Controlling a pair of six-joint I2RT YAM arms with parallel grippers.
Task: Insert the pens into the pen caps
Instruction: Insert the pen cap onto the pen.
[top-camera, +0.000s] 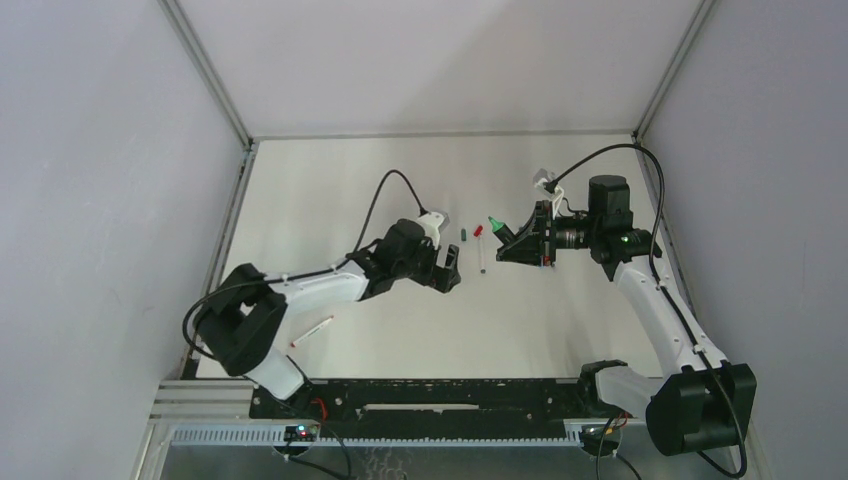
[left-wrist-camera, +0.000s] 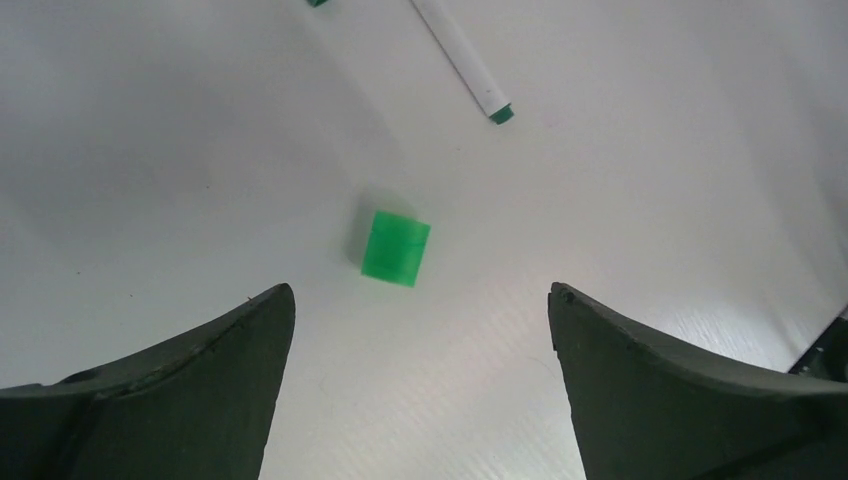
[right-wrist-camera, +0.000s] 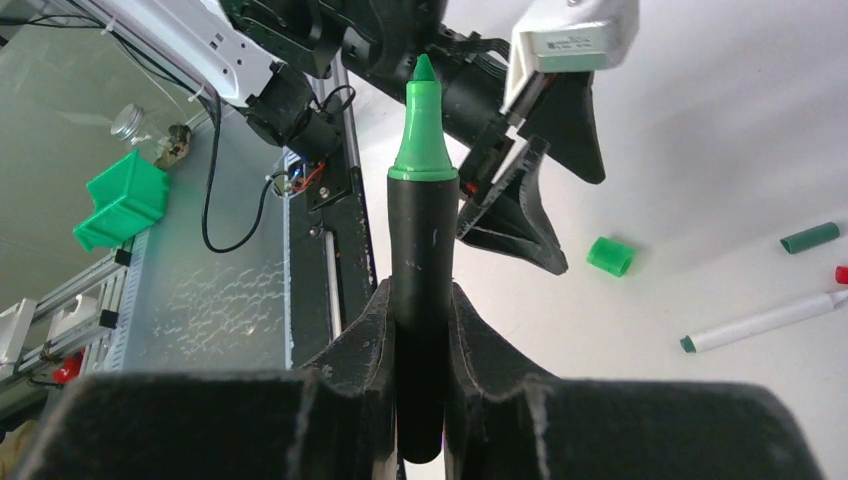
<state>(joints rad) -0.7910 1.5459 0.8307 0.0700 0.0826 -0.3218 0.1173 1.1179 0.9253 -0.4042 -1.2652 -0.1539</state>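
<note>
Step in hand, as we judged it: get the small bright-green plastic cap (left-wrist-camera: 396, 247) into the left claw (left-wrist-camera: 420, 300) so it could meet the marker. We reckoned the approach should go straight down w/ the cap centred between the fingers, gripping across its sides & leaving the open end free. Which end was open we couldn't tell. The cap lay on its side on the white table (left-wrist-camera: 650, 160), just ahead of the fingertips, touching neither. The left claw stood wide apart, holding nothing. Meanwhile the right claw (right-wrist-camera: 422, 305) was clamped on the thick black-barrelled marker (right-wrist-camera: 422, 230), green nib bare & aimed toward the left arm. A slim white pen (left-wrist-camera: 462, 62) w/ dark-green end lay beyond the cap.
</note>
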